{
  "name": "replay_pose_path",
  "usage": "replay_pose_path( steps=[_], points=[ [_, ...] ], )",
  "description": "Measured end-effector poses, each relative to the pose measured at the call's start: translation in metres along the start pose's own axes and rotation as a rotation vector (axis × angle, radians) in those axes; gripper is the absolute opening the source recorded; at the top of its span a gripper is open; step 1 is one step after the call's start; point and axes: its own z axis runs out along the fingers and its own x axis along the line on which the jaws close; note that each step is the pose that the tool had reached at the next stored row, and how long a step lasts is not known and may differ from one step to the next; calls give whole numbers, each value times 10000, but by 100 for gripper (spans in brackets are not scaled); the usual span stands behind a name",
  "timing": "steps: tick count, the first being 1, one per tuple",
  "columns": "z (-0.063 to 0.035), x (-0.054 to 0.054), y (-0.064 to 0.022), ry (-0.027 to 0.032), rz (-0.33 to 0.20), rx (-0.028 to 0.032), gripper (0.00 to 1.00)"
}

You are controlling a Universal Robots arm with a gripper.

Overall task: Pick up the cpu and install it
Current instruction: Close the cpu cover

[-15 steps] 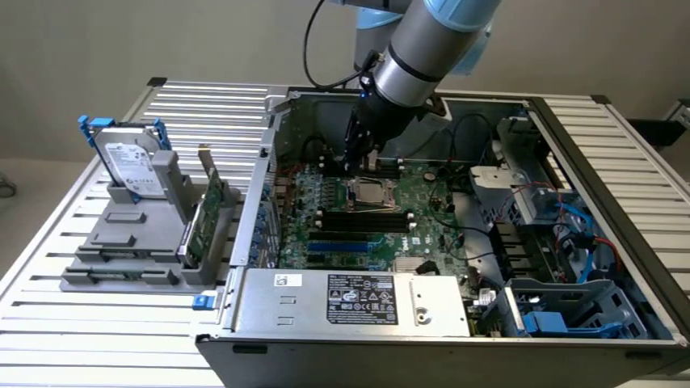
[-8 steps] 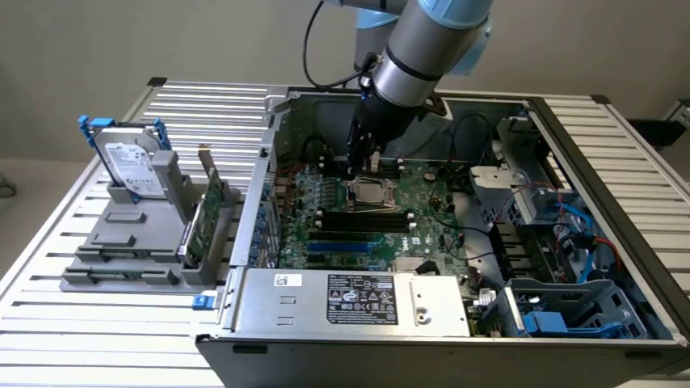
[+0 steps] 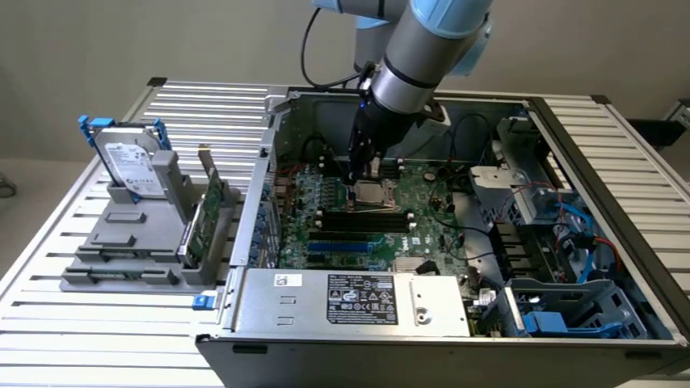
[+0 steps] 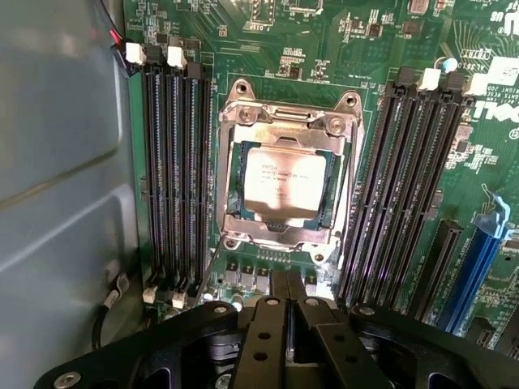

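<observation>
Cpu (image 3: 372, 192) in socket (image 4: 285, 121), gripper (image 3: 361, 173) empty above it
Gripper jaws pressed together, holding nothing, tips just off the socket's edge; cpu lies flat inside the metal frame between two banks of memory slots (image 4: 172, 178) on the motherboard (image 3: 431, 230)

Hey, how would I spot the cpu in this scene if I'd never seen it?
Look inside the open computer case, at the green motherboard. Between two banks of black memory slots sits a metal socket frame; the cpu is the flat silver square in it, the only plain shiny plate there.
</observation>
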Motion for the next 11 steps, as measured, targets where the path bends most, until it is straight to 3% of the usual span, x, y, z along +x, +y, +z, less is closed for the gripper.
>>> replay_pose_path(
  steps=[3,4,11],
  points=[
    [11,18,5,-69,-5,-200,11],
    [16,24,6,-90,-4,-240,11],
    [42,45,8,-93,29,-262,11]
  ],
)
